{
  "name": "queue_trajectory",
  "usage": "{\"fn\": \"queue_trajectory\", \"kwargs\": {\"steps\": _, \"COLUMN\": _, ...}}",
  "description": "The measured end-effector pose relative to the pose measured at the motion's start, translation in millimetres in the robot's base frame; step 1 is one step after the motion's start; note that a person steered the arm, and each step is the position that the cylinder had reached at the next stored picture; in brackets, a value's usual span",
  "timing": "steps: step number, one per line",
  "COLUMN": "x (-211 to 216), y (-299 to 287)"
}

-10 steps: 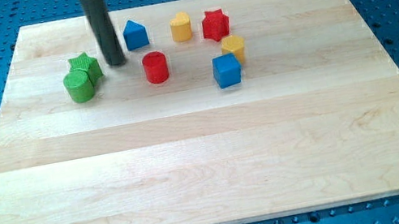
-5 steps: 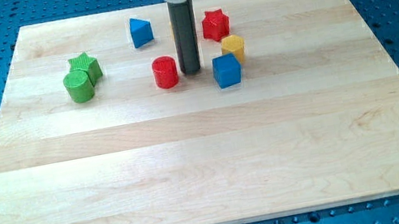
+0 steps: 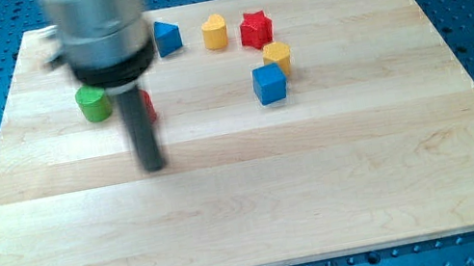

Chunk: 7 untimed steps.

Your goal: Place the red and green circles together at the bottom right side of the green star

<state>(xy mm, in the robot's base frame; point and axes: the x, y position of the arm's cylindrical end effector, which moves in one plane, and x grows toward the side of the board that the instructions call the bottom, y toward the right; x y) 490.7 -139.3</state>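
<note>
My rod is showing blurred in the left half of the frame, and my tip is sweeping low over bare wood, touching no block and holding nothing; it is only a plain rod, so it has nothing to open or close.

The green circle is sitting in the upper left of the frame, up and to the left of my tip and apart from it. The red circle is showing only as a thin red sliver at the right edge of my rod, above my tip; the rod is covering most of it, so I cannot tell its exact outline. It is lying near the green circle, to that block's right, with my rod between them in the picture. The green star is being hidden behind the wide blurred upper part of my arm, so I cannot tell where it is lying.

Along the top of the frame, a blue block, a yellow block and a red star are sitting in a row from left to right. Just below the red star, a second yellow block is touching the upper right of a blue cube. All of these are lying up and to the right of my tip.
</note>
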Motion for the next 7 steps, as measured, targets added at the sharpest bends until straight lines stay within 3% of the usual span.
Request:
{"fn": "queue_trajectory", "kwargs": {"steps": 1, "x": -15.2, "y": -77.1}}
{"fn": "queue_trajectory", "kwargs": {"steps": 2, "x": -77.8, "y": -65.2}}
{"fn": "queue_trajectory", "kwargs": {"steps": 3, "x": -83.0, "y": -97.2}}
{"fn": "queue_trajectory", "kwargs": {"steps": 4, "x": -109.9, "y": -53.6}}
{"fn": "queue_trajectory", "kwargs": {"steps": 6, "x": -115.8, "y": -2.8}}
{"fn": "queue_trajectory", "kwargs": {"steps": 7, "x": -115.7, "y": -29.6}}
